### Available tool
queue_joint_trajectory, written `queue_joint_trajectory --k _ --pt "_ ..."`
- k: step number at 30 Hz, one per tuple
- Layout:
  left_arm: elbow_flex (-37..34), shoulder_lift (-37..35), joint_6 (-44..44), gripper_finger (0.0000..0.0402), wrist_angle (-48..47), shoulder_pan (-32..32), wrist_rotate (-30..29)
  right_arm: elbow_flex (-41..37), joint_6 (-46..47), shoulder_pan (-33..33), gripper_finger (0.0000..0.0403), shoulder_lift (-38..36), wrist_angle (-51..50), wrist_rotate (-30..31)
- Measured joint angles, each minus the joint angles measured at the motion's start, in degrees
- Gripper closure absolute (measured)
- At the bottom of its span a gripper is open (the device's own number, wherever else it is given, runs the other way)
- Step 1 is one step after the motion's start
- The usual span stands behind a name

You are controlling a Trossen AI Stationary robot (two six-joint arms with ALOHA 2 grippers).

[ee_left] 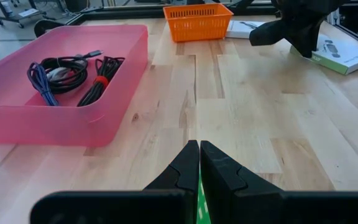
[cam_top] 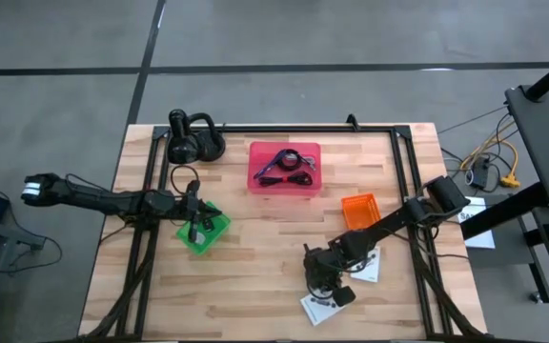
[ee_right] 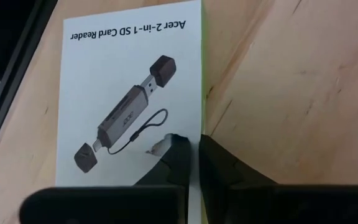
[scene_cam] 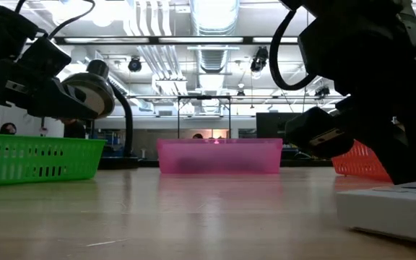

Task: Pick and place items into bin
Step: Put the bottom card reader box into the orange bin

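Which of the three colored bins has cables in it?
The pink bin, the one nearest the table's middle. It holds coiled black and purple cables. No cables show in the orange bin or the green bin.

We see a table (ee_left: 247,106) of butcher-block wood: pale glued strips, visible grain and knots, smooth with a slight sheen. Pink bin (ee_left: 120,74) is translucent plastic, smooth walls, softly glossy. Orange basket (ee_left: 197,22) and green basket (scene_cam: 38,157) are moulded plastic lattice, more matt. Cables in the pink bin: black coiled cable (ee_left: 101,78) looks rubbery matt; purple cable (ee_left: 39,81) looks like braided sheath. White packet (ee_right: 135,93) is printed card, smooth and matt, with a thin green edge. Right gripper (ee_right: 194,158) fingers are matt black plastic, finely textured; left gripper (ee_left: 199,165) fingers look the same. Frame rails (cam_top: 284,128) around the table are black, apparently metal, satin.
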Motion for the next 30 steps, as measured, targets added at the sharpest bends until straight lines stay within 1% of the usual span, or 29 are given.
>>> queue_joint_trajectory --k 6,14,17,23,26,30 --pt "0.0 0.0 0.0 0.0402 0.0 0.0 0.0 0.0 -0.2 0.0 0.0395 -0.3 0.0 -1.0" --pt "0.0 0.0 0.0 0.0402 0.0 0.0 0.0 -0.7 0.4 0.2 0.0395 -4.0 -1.0 -0.8" --pt "0.0 0.0 0.0 0.0402 0.0 0.0 0.0 -0.8 1.4 0.1 0.0395 -5.4 -1.4 -0.1" --pt "0.0 0.0 0.0 0.0402 0.0 0.0 0.0 -0.7 5.1 0.1 0.0395 -8.5 -1.3 3.2" --pt "0.0 0.0 0.0 0.0402 0.0 0.0 0.0 -0.6 8.4 0.1 0.0395 -10.6 -2.8 7.7" --pt "0.0 -0.1 0.0 0.0402 0.0 0.0 0.0 -0.5 16.8 0.0 0.0395 -13.8 -8.9 18.3"
